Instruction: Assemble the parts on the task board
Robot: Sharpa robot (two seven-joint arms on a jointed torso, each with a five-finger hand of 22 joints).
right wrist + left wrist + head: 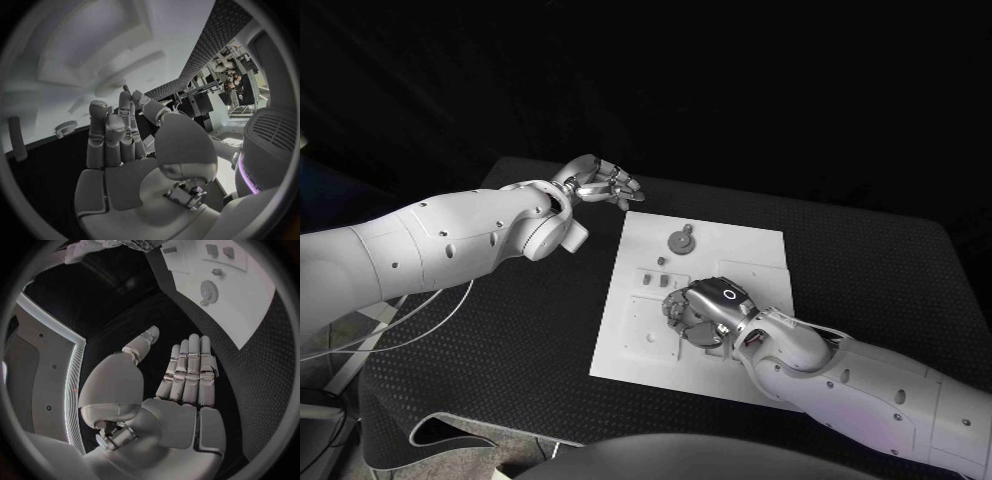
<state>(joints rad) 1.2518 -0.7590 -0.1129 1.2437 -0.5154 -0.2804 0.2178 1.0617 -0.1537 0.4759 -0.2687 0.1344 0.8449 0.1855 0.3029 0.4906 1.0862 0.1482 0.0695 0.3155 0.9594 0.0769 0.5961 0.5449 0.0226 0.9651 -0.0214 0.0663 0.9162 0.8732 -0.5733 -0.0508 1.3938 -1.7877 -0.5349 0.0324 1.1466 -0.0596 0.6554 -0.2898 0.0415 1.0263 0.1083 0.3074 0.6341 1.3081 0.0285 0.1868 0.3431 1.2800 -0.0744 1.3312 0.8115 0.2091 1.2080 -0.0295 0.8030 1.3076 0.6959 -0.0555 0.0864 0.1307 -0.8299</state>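
Observation:
The white task board lies in the middle of the black table. A round toothed part lies near its far end, with a small peg and two small blocks nearer. My right hand hovers low over the board's near half, fingers pointing down at it. In the right wrist view the right hand has its thumb tip close to a fingertip; whether anything is pinched is hidden. My left hand is off the board's far left corner. The left hand is part open, fingers bent, holding nothing.
The left wrist view shows the board with the toothed part and the peg on it. Black mat lies bare on both sides of the board. The table's far edge runs just behind my left hand.

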